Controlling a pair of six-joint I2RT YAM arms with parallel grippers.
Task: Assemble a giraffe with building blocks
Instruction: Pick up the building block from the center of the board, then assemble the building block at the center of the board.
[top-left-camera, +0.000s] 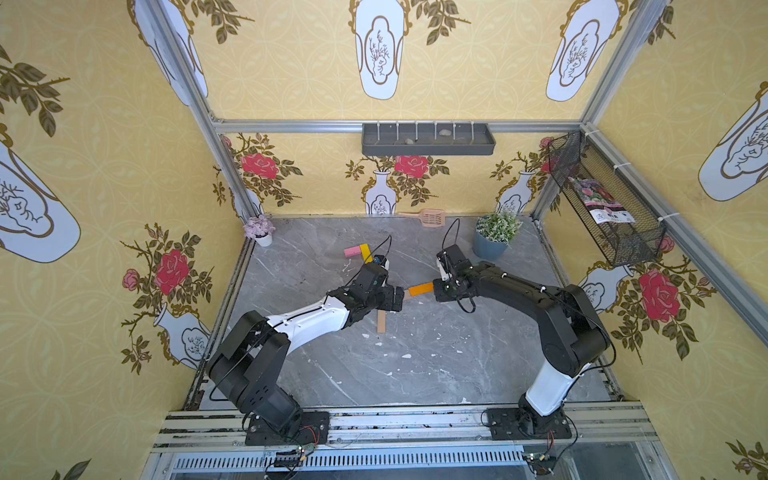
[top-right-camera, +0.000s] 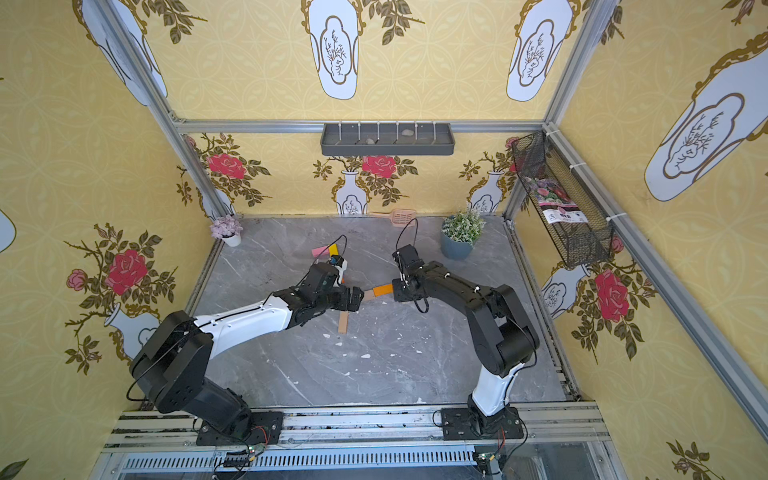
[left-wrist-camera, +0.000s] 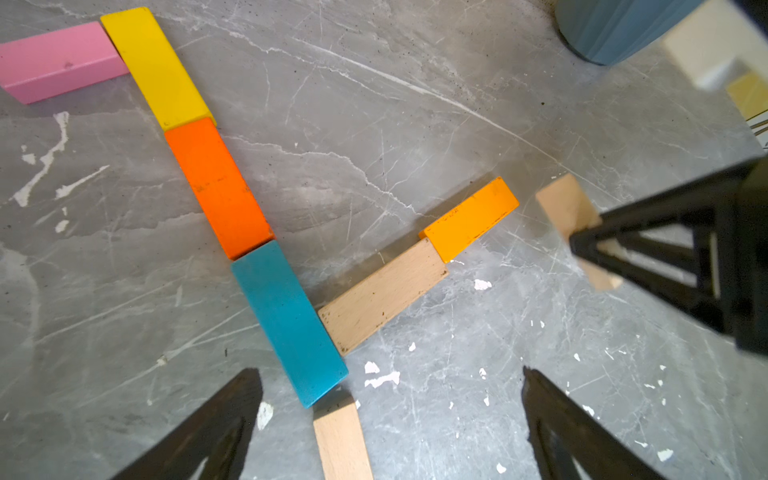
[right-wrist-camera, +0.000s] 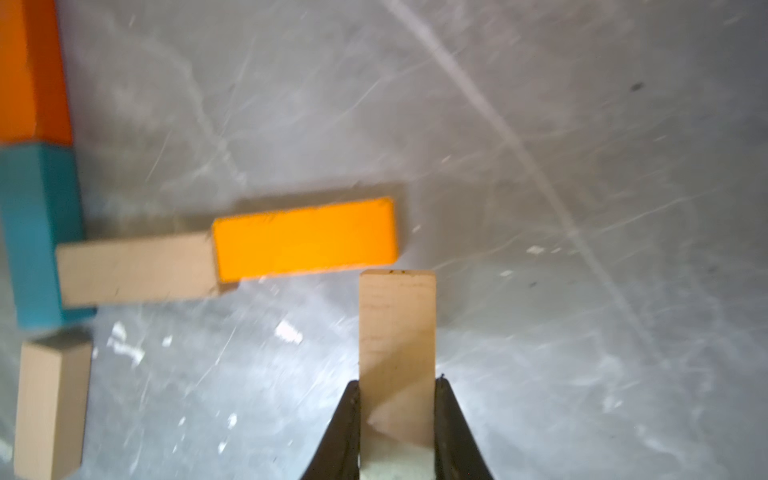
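The giraffe lies flat on the grey table: a yellow bar (left-wrist-camera: 156, 68), an orange bar (left-wrist-camera: 218, 189) and a blue bar (left-wrist-camera: 289, 324) run in one line, and a pink bar juts off sideways from the yellow bar's far end. A tan bar (left-wrist-camera: 382, 295) and a lighter orange bar (left-wrist-camera: 469, 218) branch off from the blue one. Another tan bar (left-wrist-camera: 343, 444) lies just below the blue bar's end. My right gripper (right-wrist-camera: 397, 386) is shut on a tan bar (right-wrist-camera: 397, 328), whose free end is close beside the lighter orange bar (right-wrist-camera: 305, 237). My left gripper (left-wrist-camera: 390, 374) hovers open and empty over the blue bar's end.
A blue pot with a green plant (top-left-camera: 492, 243) stands at the back right, and a small white pot of purple flowers (top-left-camera: 262, 232) at the back left. A peach scoop (top-left-camera: 430, 217) lies by the back wall. A wire basket (top-left-camera: 602, 199) hangs on the right wall.
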